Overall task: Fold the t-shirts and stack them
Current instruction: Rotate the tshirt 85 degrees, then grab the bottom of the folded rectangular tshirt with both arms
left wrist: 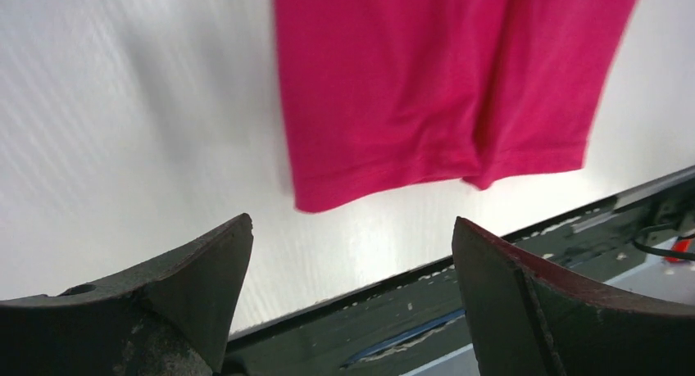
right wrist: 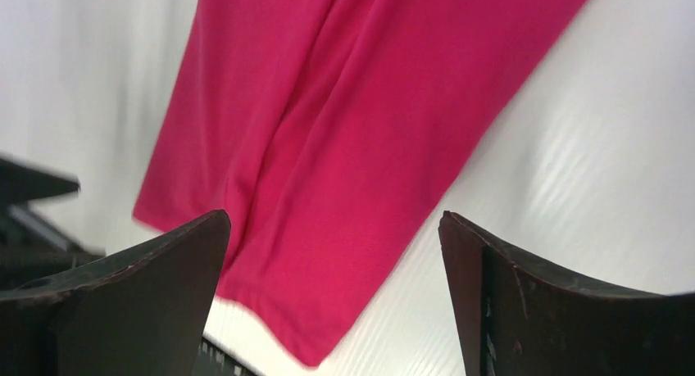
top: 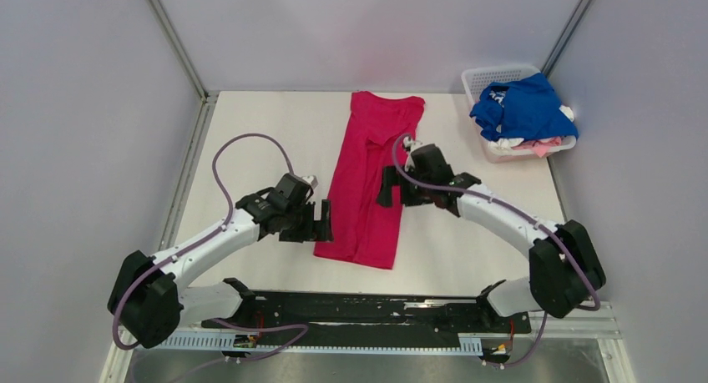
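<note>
**A:** Where is the magenta-red t-shirt [top: 367, 183] found?

**B:** It is laid flat at the middle of the white worktop [top: 250, 133], drawn into a long narrow strip with a lengthwise crease. The collar end is turned toward 12 o'clock. The hem is turned toward 6 o'clock, slanted slightly toward 7.

**A:** What is contained in the basket [top: 493, 74]?

**B:** The white lattice basket is set at the worktop's 2 o'clock corner. It is heaped with a royal blue t-shirt [top: 526, 108] with white print, which is spilled over the rim. Beneath it, at the basket's 5 o'clock edge, some white cloth [top: 522, 141] and pale pink cloth [top: 543, 148] are glimpsed. Whether these are shirts cannot be told.

**A:** How are the left fingers [left wrist: 164, 302] held?

**B:** They are spread wide and released, with nothing gripped between them. They are placed at 9 o'clock of the hem end, just beside the strip's edge. The cloth is not touched.

**A:** And the right fingers [right wrist: 131, 294]?

**B:** These are likewise spread wide, and nothing is clasped. They are placed at 3 o'clock of the strip's middle, at its edge. In the right wrist view, red cloth is seen lying beneath the gap between them.
</note>
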